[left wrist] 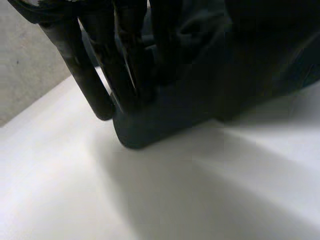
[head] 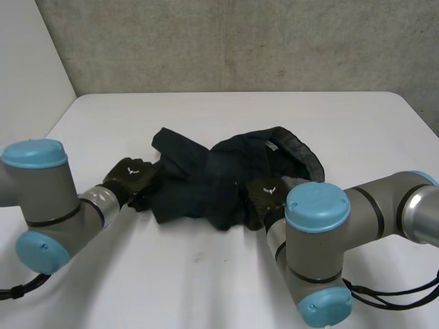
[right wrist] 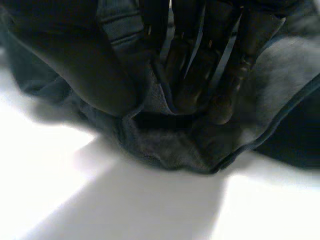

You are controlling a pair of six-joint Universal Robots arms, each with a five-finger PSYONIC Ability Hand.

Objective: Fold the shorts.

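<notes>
Loosely crumpled dark shorts

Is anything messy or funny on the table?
Yes. The shorts are not flat: they lie in a crumpled heap in the middle of the table, with the waistband curled up at the far side. The right hand pinches a fold at the near edge; the left hand is at the heap's other end.
</notes>
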